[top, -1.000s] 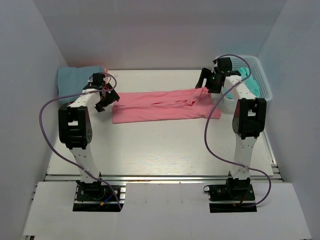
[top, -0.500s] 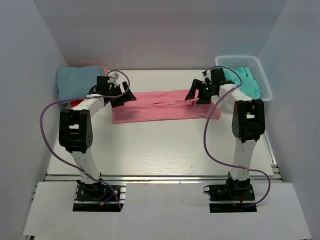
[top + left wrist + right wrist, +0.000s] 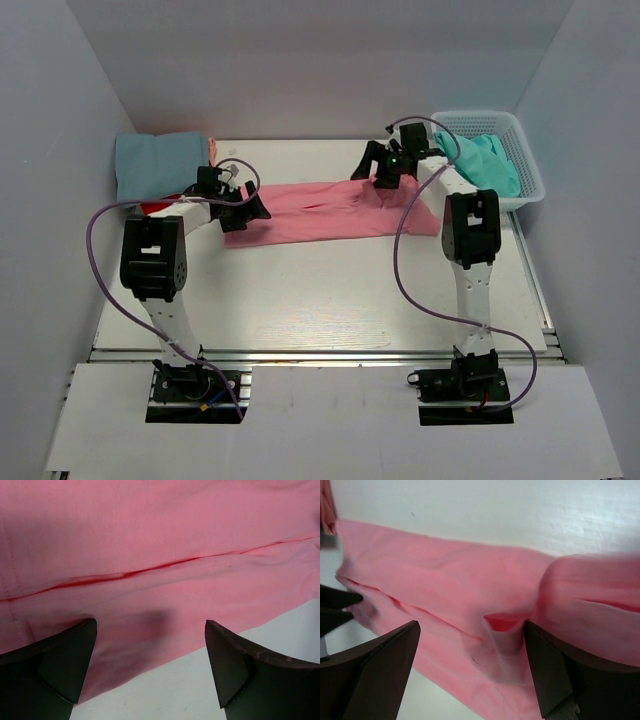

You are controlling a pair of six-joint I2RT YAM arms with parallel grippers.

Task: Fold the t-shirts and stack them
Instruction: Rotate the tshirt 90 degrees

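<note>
A salmon pink t-shirt (image 3: 320, 210) lies folded into a long strip across the middle of the table. It fills the left wrist view (image 3: 160, 540) and the right wrist view (image 3: 470, 590). My left gripper (image 3: 247, 207) is open at the strip's left end, its jaws wide over the near edge of the cloth. My right gripper (image 3: 378, 172) is open over the strip's far right part, above a raised fold (image 3: 502, 622). A dusty blue t-shirt (image 3: 150, 160) lies folded at the back left with red cloth (image 3: 150, 207) under it. A turquoise green t-shirt (image 3: 485, 160) lies in the basket.
The white lattice basket (image 3: 525, 165) stands at the back right corner. White walls close in the table at left, back and right. Purple cables loop from both arms.
The right gripper has moved left and away from the basket over the shirt's far edge. The left gripper has swung over the shirt's left end and come down. The shirt lies flat except for the raised fold by the right gripper.
</note>
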